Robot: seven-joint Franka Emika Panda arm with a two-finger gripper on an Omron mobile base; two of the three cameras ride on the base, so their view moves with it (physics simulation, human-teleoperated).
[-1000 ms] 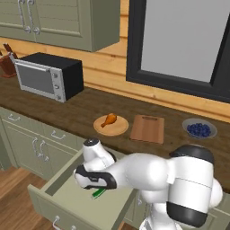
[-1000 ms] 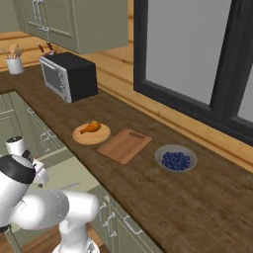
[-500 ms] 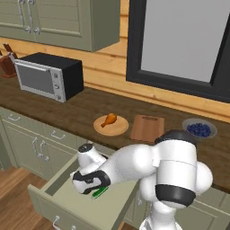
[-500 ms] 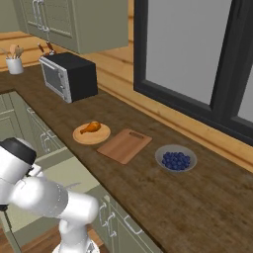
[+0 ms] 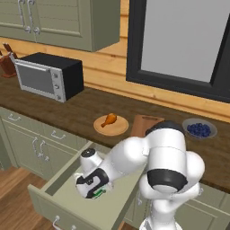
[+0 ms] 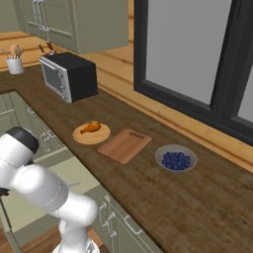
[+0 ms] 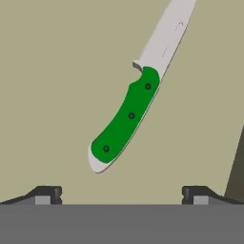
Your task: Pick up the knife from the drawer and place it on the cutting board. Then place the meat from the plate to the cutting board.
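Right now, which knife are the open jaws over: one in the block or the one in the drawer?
The knife with the green handle, lying flat on the floor of the open drawer. The dark-handled ones stand in the knife block far along the counter.

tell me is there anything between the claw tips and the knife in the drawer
Nothing. In the hand view, only bare drawer floor lies between the open claw and the green-handled knife, which lies flat just ahead of the fingertips.

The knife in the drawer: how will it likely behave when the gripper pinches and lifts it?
The knife lies flat on the drawer floor, so it probably won't roll. It looks stiff. A pinch on the green handle may let the long blade dip. The open gripper has little height to catch.
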